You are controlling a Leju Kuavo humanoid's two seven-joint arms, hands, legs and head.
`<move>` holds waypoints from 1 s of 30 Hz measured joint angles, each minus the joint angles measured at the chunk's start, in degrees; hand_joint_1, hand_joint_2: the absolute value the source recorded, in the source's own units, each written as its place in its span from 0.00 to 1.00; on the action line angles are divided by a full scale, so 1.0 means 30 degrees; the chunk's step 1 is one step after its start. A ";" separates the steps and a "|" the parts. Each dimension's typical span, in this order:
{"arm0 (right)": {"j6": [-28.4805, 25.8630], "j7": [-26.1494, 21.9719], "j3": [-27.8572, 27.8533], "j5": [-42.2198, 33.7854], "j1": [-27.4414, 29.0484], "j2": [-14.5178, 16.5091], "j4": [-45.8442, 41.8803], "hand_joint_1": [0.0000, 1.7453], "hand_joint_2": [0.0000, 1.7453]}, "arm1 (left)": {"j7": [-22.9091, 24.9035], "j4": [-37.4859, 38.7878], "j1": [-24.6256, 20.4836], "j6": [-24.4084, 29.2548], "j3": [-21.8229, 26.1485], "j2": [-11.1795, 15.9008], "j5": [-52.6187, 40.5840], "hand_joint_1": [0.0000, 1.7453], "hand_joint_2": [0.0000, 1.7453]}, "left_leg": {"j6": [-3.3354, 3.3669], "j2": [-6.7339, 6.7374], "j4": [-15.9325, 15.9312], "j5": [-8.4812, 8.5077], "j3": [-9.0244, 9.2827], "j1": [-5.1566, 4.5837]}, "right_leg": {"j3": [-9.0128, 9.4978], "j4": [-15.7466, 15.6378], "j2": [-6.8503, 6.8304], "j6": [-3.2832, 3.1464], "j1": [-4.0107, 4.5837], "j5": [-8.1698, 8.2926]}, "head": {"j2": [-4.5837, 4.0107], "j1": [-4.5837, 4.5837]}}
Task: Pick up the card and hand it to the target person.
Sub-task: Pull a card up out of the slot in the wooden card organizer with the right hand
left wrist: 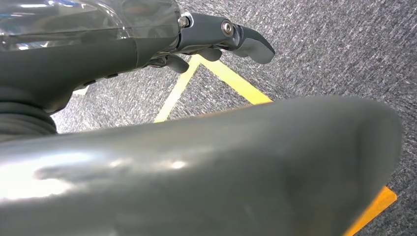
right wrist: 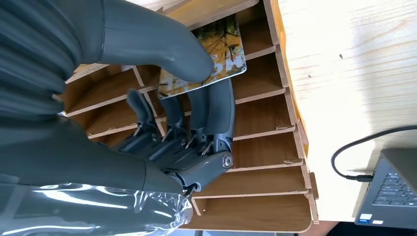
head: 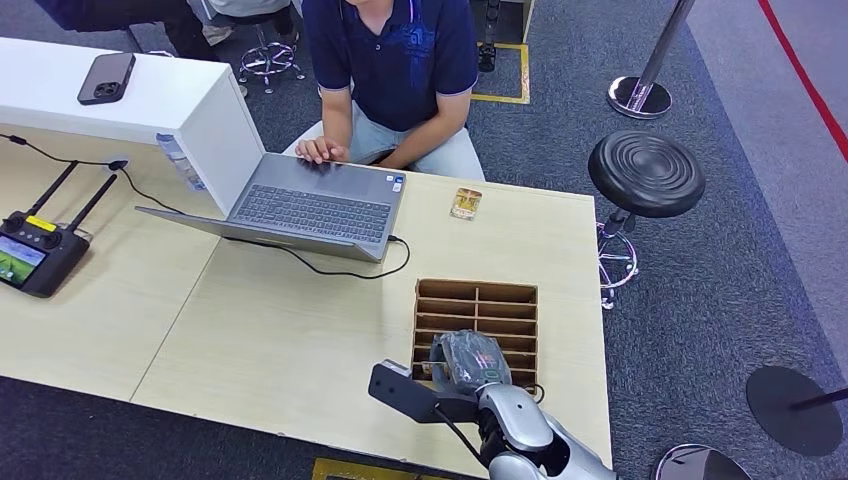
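Note:
In the right wrist view, a card (right wrist: 227,45) with a yellow and green picture is pinched between the thick thumb and the dark fingers of my right hand (right wrist: 196,128), just over the slots of a wooden divider box (right wrist: 265,147). In the head view that hand (head: 468,360), wrapped in clear plastic, sits over the near end of the box (head: 505,295) on the table. A second small card (head: 466,203) lies near the table's far edge. The person (head: 395,60) in a dark blue shirt sits beyond it, one hand on the laptop. My left hand (left wrist: 216,34) hangs over the carpet, holding nothing.
An open laptop (head: 310,205) with a black cable (head: 340,265) lies at the table's far middle. A remote controller (head: 35,255) sits at the left, a phone (head: 106,77) on a white box (head: 215,130). A black stool (head: 645,172) stands right of the table.

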 joint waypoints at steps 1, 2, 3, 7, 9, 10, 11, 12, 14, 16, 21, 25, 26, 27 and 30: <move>0.0006 0.0000 0.0003 0.0000 0.0000 -0.0003 0.0000 0.97 1.00 | 0.0003 0.0002 -0.0001 0.0013 0.0004 -0.0003 0.0005 0.00 0.00 | 0.0000 -0.0004 0.0005 -0.0002 -0.0004 0.0000 | -0.0002 0.0005 -0.0004 0.0003 -0.0001 -0.0003 | 0.0000 0.0000; 0.0013 0.0000 0.0007 0.0000 0.0001 -0.0007 0.0000 0.99 1.00 | 0.0003 0.0003 -0.0002 0.0027 0.0015 -0.0004 0.0016 0.00 0.00 | 0.0000 -0.0006 0.0009 -0.0003 -0.0007 0.0000 | -0.0005 0.0008 -0.0006 0.0006 -0.0001 -0.0004 | 0.0000 0.0000; 0.0024 0.0000 0.0011 -0.0001 0.0002 -0.0012 -0.0003 1.00 1.00 | -0.0029 -0.0001 -0.0002 0.0033 0.0050 -0.0003 0.0047 0.00 0.00 | 0.0000 -0.0008 0.0011 -0.0003 -0.0010 -0.0001 | -0.0007 0.0011 -0.0008 0.0008 -0.0002 -0.0005 | 0.0000 0.0000; 0.0072 0.0000 -0.0017 -0.0010 0.0025 -0.0037 -0.0022 1.00 1.00 | -0.0261 0.0049 -0.0024 0.0067 -0.0134 0.0017 -0.0153 0.00 0.00 | 0.0000 -0.0008 0.0013 -0.0004 -0.0012 -0.0002 | -0.0010 0.0015 -0.0008 0.0008 -0.0003 -0.0007 | 0.0000 0.0000; -0.0017 -0.0049 -0.0092 -0.0073 0.0046 -0.0028 -0.0061 1.00 1.00 | -0.0219 0.0086 -0.0047 0.0403 -0.0192 0.0029 -0.0211 0.00 0.00 | 0.0000 -0.0008 0.0010 -0.0003 -0.0008 -0.0001 | -0.0007 0.0011 -0.0008 0.0004 -0.0001 -0.0006 | 0.0000 0.0000; -0.0109 -0.0090 -0.0136 -0.0104 0.0056 -0.0019 -0.0093 1.00 1.00 | -0.0233 0.0069 -0.0044 0.0518 -0.0142 0.0037 -0.0169 0.00 0.00 | -0.0001 -0.0009 0.0011 -0.0004 -0.0009 0.0000 | -0.0007 0.0012 -0.0009 0.0005 -0.0001 -0.0007 | 0.0000 0.0000; -0.0311 -0.0176 -0.0202 -0.0106 0.0059 -0.0014 -0.0164 1.00 1.00 | -0.0253 0.0053 -0.0043 0.0683 -0.0057 0.0046 -0.0096 0.00 0.00 | -0.0002 -0.0010 0.0014 -0.0004 -0.0012 0.0000 | -0.0010 0.0015 -0.0009 0.0007 -0.0002 -0.0008 | 0.0000 0.0000; -0.0669 -0.0320 -0.0290 -0.0031 0.0045 -0.0022 -0.0312 1.00 1.00 | -0.0370 0.0029 -0.0033 0.0752 0.0083 0.0047 0.0021 0.00 0.00 | -0.0002 -0.0010 0.0016 -0.0006 -0.0013 -0.0001 | -0.0012 0.0018 -0.0009 0.0008 -0.0003 -0.0009 | 0.0000 0.0000; -0.1478 -0.0649 -0.0480 0.0202 -0.0008 -0.0054 -0.0658 1.00 1.00 | -0.0475 -0.0005 -0.0021 0.0795 0.0254 0.0038 0.0172 0.00 0.00 | -0.0001 -0.0010 0.0021 -0.0007 -0.0020 -0.0002 | -0.0019 0.0024 -0.0009 0.0009 -0.0004 -0.0011 | 0.0000 0.0000; -0.2516 -0.1127 -0.0764 0.0482 -0.0119 -0.0098 -0.1065 1.00 1.00 | -0.0476 -0.0023 -0.0011 0.0738 0.0270 -0.0001 0.0188 0.00 0.00 | -0.0001 -0.0010 0.0026 -0.0007 -0.0027 -0.0004 | -0.0027 0.0030 -0.0009 0.0009 -0.0005 -0.0012 | 0.0000 0.0000; -0.5725 -0.3045 -0.1538 0.1668 -0.1021 0.0092 -0.1541 1.00 1.00 | -0.0449 -0.0053 -0.0007 0.0548 0.0082 -0.0124 0.0023 0.00 0.00 | 0.0001 0.0002 0.0044 -0.0012 -0.0043 -0.0011 | -0.0049 0.0053 0.0003 0.0014 -0.0013 -0.0015 | 0.0000 0.0000; -0.7562 -0.4232 -0.2060 0.2297 -0.2251 0.0666 -0.0698 1.00 1.00 | -0.0522 -0.0068 -0.0011 0.0390 -0.0134 -0.0221 -0.0175 0.00 0.00 | 0.0000 0.0027 0.0056 -0.0010 -0.0058 -0.0015 | -0.0075 0.0070 0.0028 0.0014 -0.0017 -0.0007 | 0.0000 0.0000; -0.8004 -0.4515 -0.2121 0.2532 -0.2640 0.0840 -0.0262 1.00 1.00 | -0.0520 -0.0073 -0.0011 0.0326 -0.0226 -0.0240 -0.0255 0.00 0.00 | 0.0000 0.0033 0.0054 -0.0009 -0.0054 -0.0014 | -0.0072 0.0067 0.0034 0.0012 -0.0015 -0.0004 | 0.0000 0.0000; -0.8320 -0.4702 -0.2132 0.2893 -0.3047 0.1020 0.0267 1.00 1.00 | -0.0502 -0.0075 -0.0013 0.0277 -0.0320 -0.0260 -0.0333 0.00 0.00 | 0.0000 0.0041 0.0051 -0.0008 -0.0051 -0.0014 | -0.0072 0.0065 0.0042 0.0010 -0.0015 0.0000 | 0.0000 0.0000; -0.8895 -0.5279 -0.1983 0.3827 -0.4110 0.1550 0.1927 1.00 1.00 | -0.0410 -0.0080 -0.0015 0.0191 -0.0572 -0.0311 -0.0537 0.00 0.00 | -0.0001 0.0049 0.0042 -0.0007 -0.0039 -0.0018 | -0.0064 0.0063 0.0050 0.0013 -0.0021 0.0001 | 0.0000 0.0000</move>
